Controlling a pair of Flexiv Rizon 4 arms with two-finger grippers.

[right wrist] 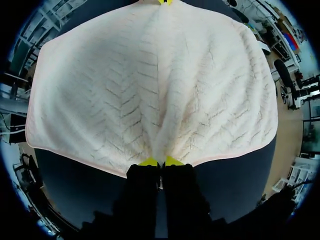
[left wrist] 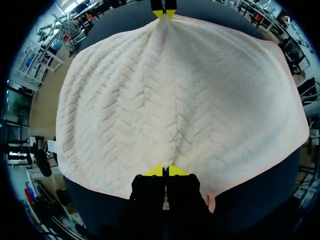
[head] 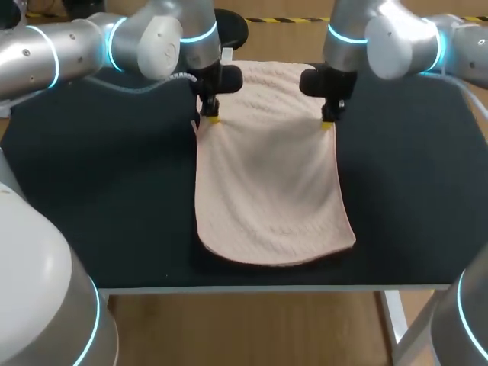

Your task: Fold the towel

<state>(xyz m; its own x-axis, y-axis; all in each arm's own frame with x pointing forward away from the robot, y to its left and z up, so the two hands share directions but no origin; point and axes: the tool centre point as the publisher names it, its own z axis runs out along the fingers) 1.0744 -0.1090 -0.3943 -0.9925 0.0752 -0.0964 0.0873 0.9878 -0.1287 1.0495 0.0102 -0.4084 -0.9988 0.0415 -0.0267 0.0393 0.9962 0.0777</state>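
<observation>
Pink towel (head: 267, 183), side edges between fingers (head: 211, 118)

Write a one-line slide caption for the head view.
The left gripper and right gripper each pinch a side edge of the pink towel on the black table.

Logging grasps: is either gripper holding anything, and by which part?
Both hold the towel: left gripper pinches its left long edge, right gripper its right long edge, nearer the far end.

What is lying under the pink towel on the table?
Only the black table shows around the towel. The left pincer and right pincer pinch its side edges. Anything beneath the cloth is covered.
</observation>
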